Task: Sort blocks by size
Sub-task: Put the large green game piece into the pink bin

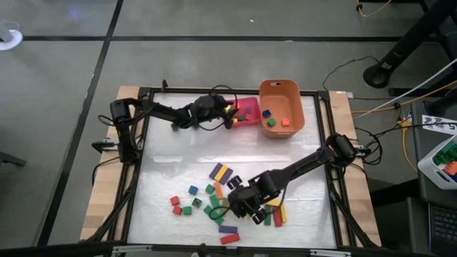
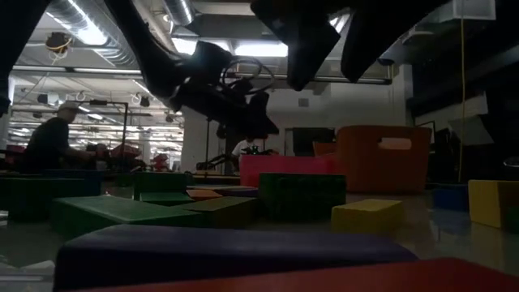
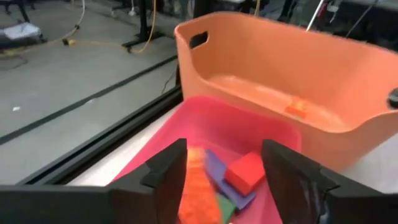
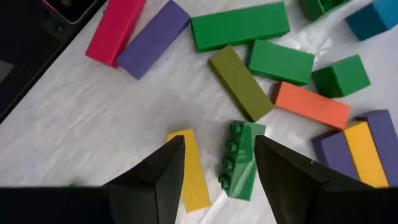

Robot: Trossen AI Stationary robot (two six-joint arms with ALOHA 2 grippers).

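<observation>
Many coloured blocks (image 1: 214, 203) lie loose on the near middle of the table, cubes and bars. My right gripper (image 1: 241, 205) hovers open just above them; in the right wrist view its fingers stand on either side of a green studded block (image 4: 239, 160), beside a yellow bar (image 4: 189, 171), and touch nothing that I can see. My left gripper (image 1: 233, 116) is open over the pink tray (image 1: 250, 107) at the far middle. The tray holds an orange bar (image 3: 198, 186), a red block (image 3: 245, 171), a purple one and a green one.
The orange tub (image 1: 282, 107) stands right of the pink tray and against it, with a blue, a green and an orange cube inside. A dark frame (image 1: 143, 164) runs round the table. The middle of the table between the trays and the loose blocks is bare.
</observation>
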